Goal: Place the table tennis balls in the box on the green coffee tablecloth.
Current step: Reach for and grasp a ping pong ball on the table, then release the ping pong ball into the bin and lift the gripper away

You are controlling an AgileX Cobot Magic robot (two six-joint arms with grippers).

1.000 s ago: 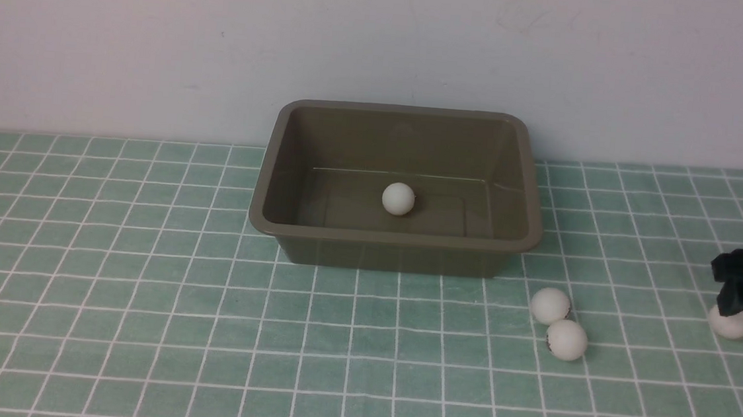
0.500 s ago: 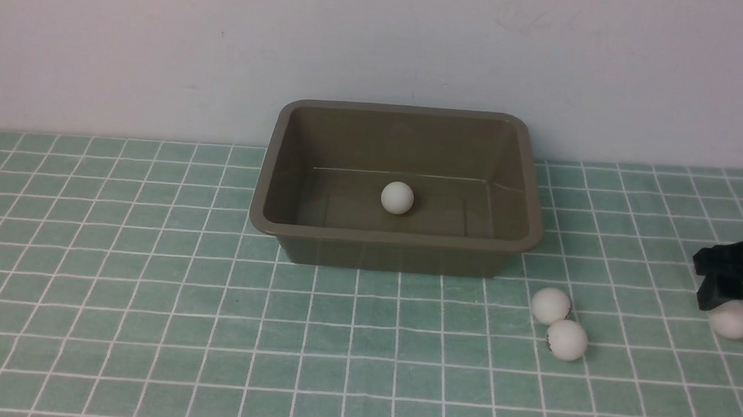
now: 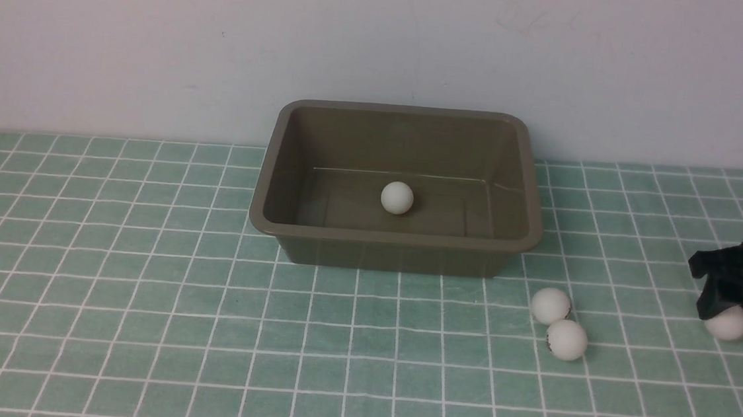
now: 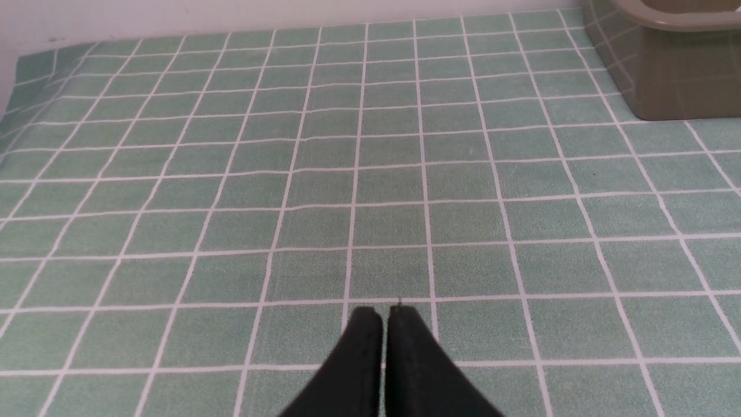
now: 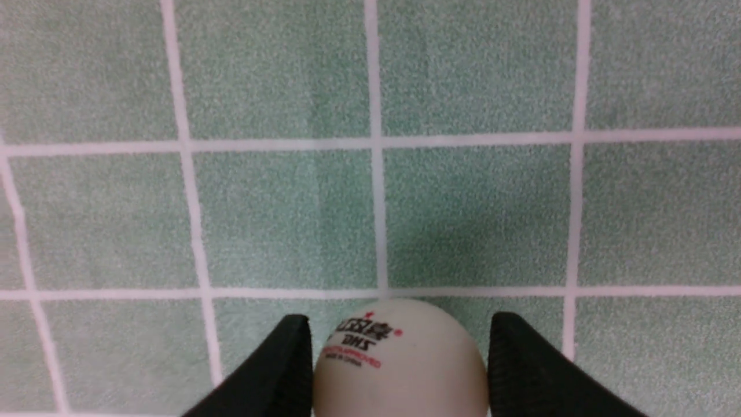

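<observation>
The olive-brown box point(image 3: 395, 239) stands at the back of the green coffee tablecloth point(image 3: 203, 328) with one white table tennis ball point(image 3: 397, 198) inside. Two more balls point(image 3: 550, 305) point(image 3: 566, 340) lie touching each other on the cloth, right of the box's front corner. At the far right, my right gripper point(image 3: 728, 309) reaches down over another ball point(image 3: 727, 323) resting on the cloth. In the right wrist view its black fingers point(image 5: 289, 365) press both sides of that printed ball point(image 5: 399, 359). My left gripper point(image 4: 385, 313) is shut and empty, low over bare cloth.
A pale wall runs right behind the box. The box's corner point(image 4: 666, 87) shows in the left wrist view, well away from the left gripper. The cloth's far left edge point(image 4: 17, 63) meets the wall.
My right gripper has moved left and down over the far-right ball, and its fingers have narrowed onto the ball's sides. The other balls have stayed put.
</observation>
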